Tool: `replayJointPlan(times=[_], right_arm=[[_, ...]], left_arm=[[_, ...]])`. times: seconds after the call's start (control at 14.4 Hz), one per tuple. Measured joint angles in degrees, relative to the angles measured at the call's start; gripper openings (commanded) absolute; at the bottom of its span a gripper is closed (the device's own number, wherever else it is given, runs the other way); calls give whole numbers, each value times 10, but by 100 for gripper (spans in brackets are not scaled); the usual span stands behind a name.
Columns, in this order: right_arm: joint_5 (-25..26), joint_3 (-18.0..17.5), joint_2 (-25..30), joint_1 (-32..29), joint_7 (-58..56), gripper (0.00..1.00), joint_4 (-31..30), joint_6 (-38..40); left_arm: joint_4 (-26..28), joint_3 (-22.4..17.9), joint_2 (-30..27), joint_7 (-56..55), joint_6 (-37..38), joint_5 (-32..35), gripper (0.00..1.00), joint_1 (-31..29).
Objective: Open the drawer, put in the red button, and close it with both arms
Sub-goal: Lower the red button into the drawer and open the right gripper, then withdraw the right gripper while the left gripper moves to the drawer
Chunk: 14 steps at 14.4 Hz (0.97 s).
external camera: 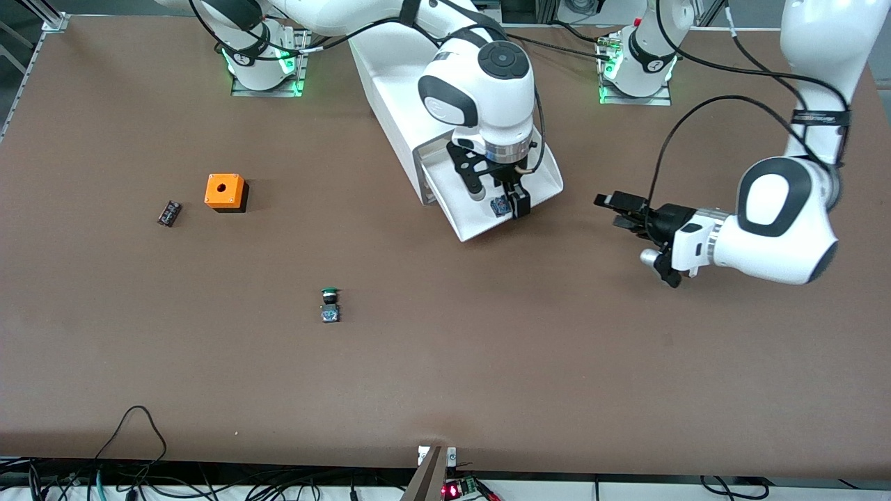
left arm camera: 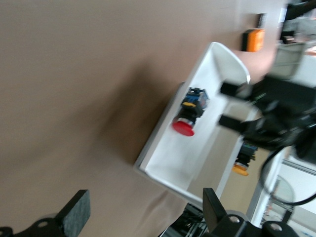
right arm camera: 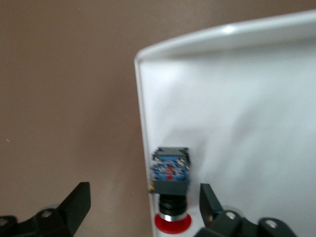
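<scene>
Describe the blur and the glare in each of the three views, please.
Front view: sharp and evenly lit, green lamps glowing at both arm bases. Left wrist view: smeared overall; the red button in the drawer is readable, while the right hand above it is soft. Right wrist view: soft focus, a bright glare spot on the drawer's rim.

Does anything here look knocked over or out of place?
The red button lies on its side in the open drawer, close against one wall, under the open right gripper. The green button has tipped over on the table too. The open left gripper hangs beside the drawer.
</scene>
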State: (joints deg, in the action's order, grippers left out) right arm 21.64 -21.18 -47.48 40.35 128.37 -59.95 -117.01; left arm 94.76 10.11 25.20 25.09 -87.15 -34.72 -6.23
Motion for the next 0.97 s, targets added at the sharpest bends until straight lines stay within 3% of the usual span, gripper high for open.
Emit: replayJointPlan(times=[0.21, 0.49, 0.76, 0.97], right_arm=[[-6, -8, 36, -56, -135, 100, 4, 3], [-100, -10, 87, -130, -404, 100, 5, 44], [-150, -10, 124, -217, -690, 100, 5, 164], [-157, -10, 139, -283, -839, 100, 5, 242]], left_arm=[[-64, 1, -1, -66, 28, 86, 100, 1], [-124, 12, -1, -178, 46, 206, 100, 16], [-177, 14, -1, -232, 61, 378, 100, 74], [-217, 12, 1, -243, 62, 428, 100, 89]])
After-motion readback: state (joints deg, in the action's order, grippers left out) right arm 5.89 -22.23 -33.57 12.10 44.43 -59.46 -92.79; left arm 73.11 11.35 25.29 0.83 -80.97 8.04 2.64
